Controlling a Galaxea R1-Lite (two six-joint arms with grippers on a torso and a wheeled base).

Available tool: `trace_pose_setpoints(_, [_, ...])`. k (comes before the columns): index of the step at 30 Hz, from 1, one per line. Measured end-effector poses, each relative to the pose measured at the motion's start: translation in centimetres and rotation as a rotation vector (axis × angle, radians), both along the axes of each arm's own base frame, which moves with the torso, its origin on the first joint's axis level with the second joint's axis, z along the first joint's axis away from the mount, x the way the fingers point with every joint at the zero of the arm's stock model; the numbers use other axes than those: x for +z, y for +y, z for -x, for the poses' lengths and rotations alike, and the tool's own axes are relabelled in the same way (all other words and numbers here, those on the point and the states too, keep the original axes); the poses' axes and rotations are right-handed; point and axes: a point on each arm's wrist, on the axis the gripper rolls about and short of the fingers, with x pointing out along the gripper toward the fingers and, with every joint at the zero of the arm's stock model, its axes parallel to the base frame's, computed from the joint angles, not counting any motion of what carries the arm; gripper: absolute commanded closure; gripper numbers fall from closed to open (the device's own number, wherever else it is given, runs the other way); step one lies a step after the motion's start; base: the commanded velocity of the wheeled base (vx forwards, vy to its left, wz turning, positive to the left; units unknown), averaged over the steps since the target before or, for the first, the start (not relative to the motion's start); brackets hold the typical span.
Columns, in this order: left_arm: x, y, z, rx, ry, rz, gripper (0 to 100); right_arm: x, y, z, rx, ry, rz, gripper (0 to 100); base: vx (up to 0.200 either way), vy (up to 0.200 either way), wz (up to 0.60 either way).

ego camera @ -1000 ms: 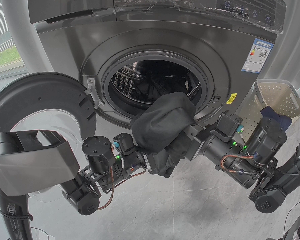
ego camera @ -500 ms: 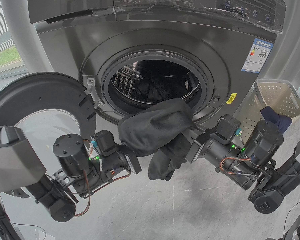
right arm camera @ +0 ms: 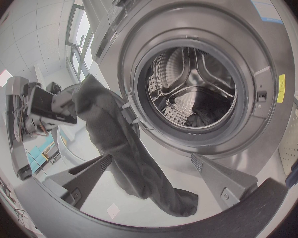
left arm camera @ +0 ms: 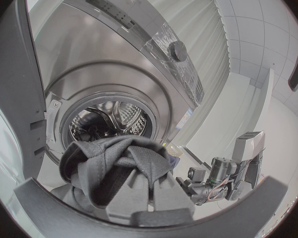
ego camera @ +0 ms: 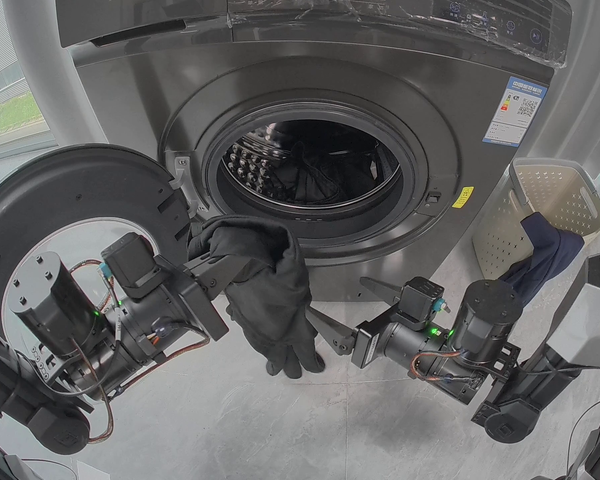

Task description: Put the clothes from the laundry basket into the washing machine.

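Both arms have pulled back from the drum mouth over the last second. The left end effector (ego camera: 237, 261) has swung toward the open door (ego camera: 80, 181), taking the dark garment (ego camera: 273, 281) with it, and the right end effector (ego camera: 337, 296) has let go and sunk below the opening. The left fingers are clamped on a bunched fold, so the rest hangs in front of the washing machine (ego camera: 393, 88), outside the drum (ego camera: 307, 168). The right fingers stand wide apart, holding nothing. This looks like a regrasp, with one arm keeping hold so the cloth does not drop. A navy piece (ego camera: 547, 248) drapes over the laundry basket (ego camera: 560, 168) rim, waiting.
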Motion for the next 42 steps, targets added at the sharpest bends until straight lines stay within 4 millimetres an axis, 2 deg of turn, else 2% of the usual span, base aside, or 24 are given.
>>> trace_pose_setpoints(6, [0.2, 0.4, 0.6, -0.011, 0.007, 0.014, 100, -0.9, 0.2, -0.5, -0.007, 0.015, 0.020, 0, 0.000, 0.000, 0.00])
trace_pose_setpoints(21, [0.3, 0.5, 0.8, -0.017, 0.001, 0.014, 100, -0.8, 1.0, -0.5, 0.016, 0.002, 0.010, 0, 0.000, 0.000, 0.00])
trace_pose_setpoints(31, [0.6, 0.7, 1.5, -0.053, -0.014, 0.009, 100, -1.5, 1.4, -0.7, 0.021, 0.016, 0.024, 0, 0.000, 0.000, 0.00])
trace_pose_setpoints(42, [0.3, 0.8, 1.6, -0.053, -0.015, -0.005, 100, -1.0, 1.4, -0.3, 0.052, 0.012, 0.006, 0, 0.000, 0.000, 0.00])
